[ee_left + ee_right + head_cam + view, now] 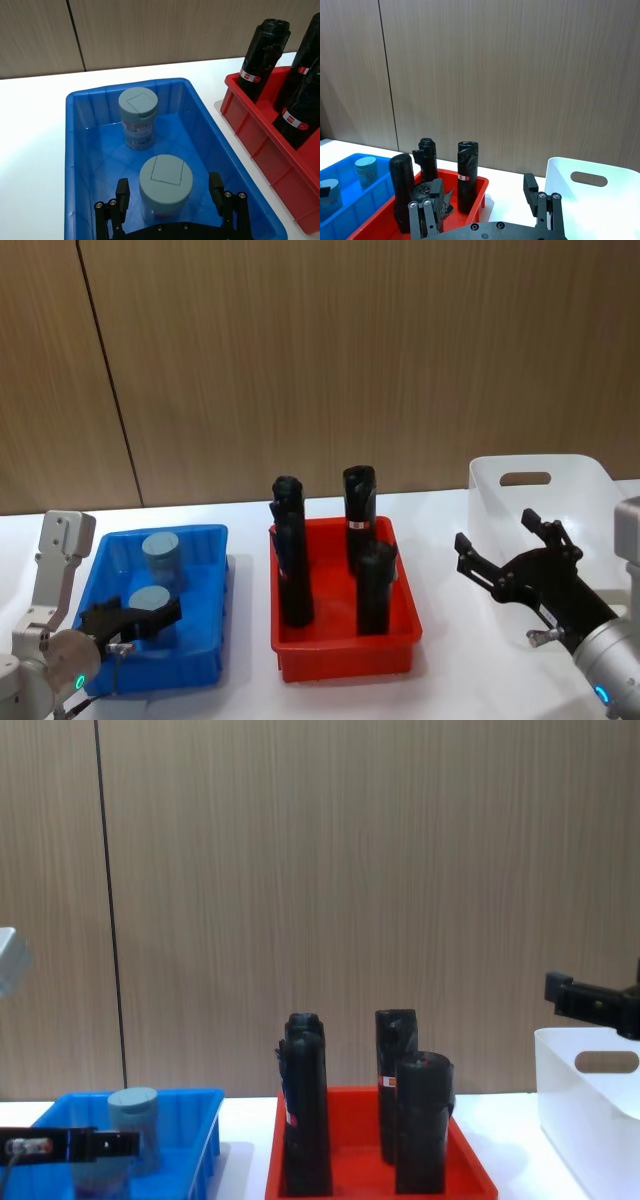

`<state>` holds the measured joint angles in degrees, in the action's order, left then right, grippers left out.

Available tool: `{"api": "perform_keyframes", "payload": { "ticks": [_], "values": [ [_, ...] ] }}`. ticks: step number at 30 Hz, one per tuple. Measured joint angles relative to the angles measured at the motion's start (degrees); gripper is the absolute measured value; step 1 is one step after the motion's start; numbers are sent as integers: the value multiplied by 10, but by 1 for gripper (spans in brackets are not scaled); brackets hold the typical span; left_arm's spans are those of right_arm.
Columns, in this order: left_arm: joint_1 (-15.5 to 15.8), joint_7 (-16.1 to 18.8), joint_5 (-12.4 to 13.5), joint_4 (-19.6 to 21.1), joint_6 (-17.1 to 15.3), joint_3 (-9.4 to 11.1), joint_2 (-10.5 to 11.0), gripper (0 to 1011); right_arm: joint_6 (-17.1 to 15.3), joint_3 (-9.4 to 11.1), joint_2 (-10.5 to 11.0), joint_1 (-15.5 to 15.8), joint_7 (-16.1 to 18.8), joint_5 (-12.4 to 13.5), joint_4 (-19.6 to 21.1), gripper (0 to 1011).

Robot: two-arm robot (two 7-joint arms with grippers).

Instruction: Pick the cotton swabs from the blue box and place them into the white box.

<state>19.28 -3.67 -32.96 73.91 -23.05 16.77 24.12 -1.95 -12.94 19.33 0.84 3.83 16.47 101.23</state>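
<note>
Two cotton swabs tubs stand upright in the blue box [214,540], at the robot's left on the white bench [470,660].

Near tub [166,180] sits btwn the fingers [122,192] of the left hand [169,189], w/ one finger either side. The hand is spread wide, w/ a gap showing on both sides of the tub, so nothing is gripped. In head view the left hand [140,620] is low inside the box's near end.

Far tub [138,115] is at the back of the box, apart from the hand.

Both tubs have a grey-blue round lid w/ a flip-tab outline, over a clear body. The far one has a pale label w/ small print, too fine to read.

Right hand [497,530] is held up just in front of the white box [590,485], fingers splayed apart and holding nothing. The white box has an oval handle cutout in its side.

Red tray [345,650] sits btwn the two boxes and holds black rolls [290,550] standing on end. Their red/white band labels aren't legible.
</note>
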Motion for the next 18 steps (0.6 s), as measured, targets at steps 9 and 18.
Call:
{"api": "perform_keyframes", "payload": {
  "ticks": [9,18],
  "values": [
    [21,-21,15,-33,3,2,-9,1000,0,0,0,0,0,0,0,1002],
    [36,-33,24,-54,1,4,-16,833,0,0,0,0,0,0,0,1002]
  ]
}}
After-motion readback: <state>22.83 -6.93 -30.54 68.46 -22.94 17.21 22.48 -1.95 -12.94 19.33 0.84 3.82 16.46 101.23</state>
